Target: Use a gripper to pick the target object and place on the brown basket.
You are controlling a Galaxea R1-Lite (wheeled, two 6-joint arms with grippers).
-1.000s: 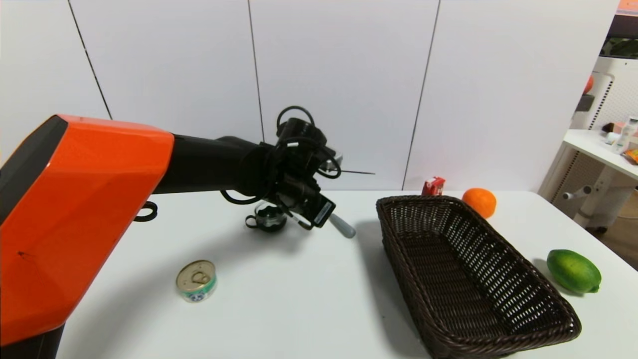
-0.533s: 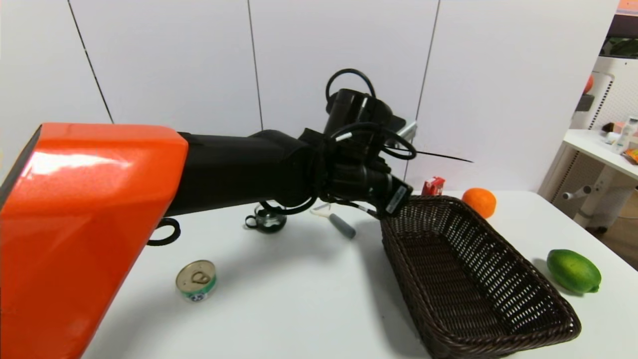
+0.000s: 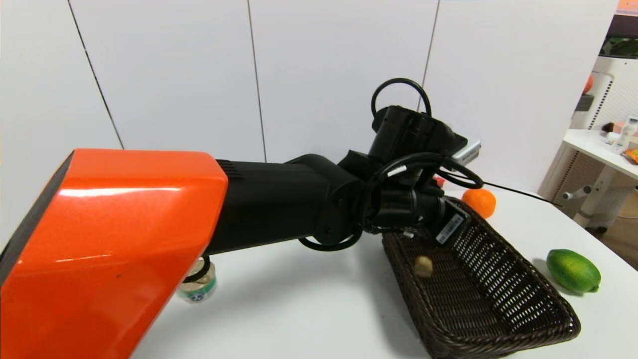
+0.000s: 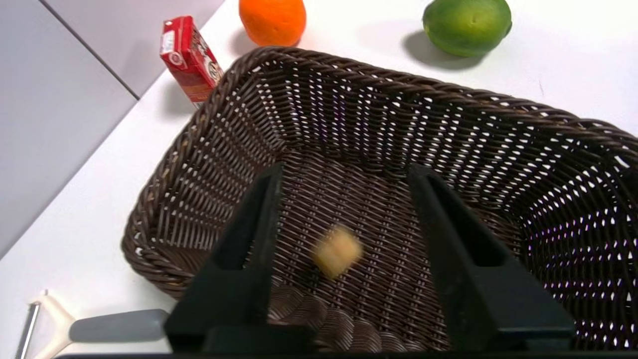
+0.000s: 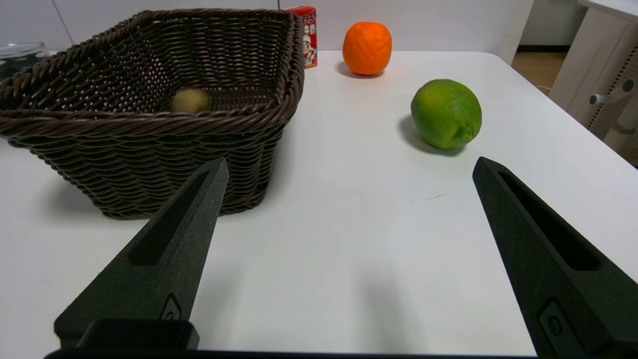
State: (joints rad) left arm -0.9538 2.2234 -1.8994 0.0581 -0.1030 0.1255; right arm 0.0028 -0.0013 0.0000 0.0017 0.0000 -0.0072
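Item: block, small, boxy, tan; located inside the brown basket (image 3: 523,319) at its far end, apart from both pincer fingers, blurred in the left wrist view, so whether it rests or is falling cannot be told. Left pincer (image 4: 344,259): above that end of the basket, jaws about half open, holding nothing. Right pincer (image 5: 349,259): parked low over the desk (image 5: 349,224) beside the basket, jaws apart, empty. Handling, by judgement: light, rigid, not apt to roll; best pinched across two opposite flat faces. Placement appears done.
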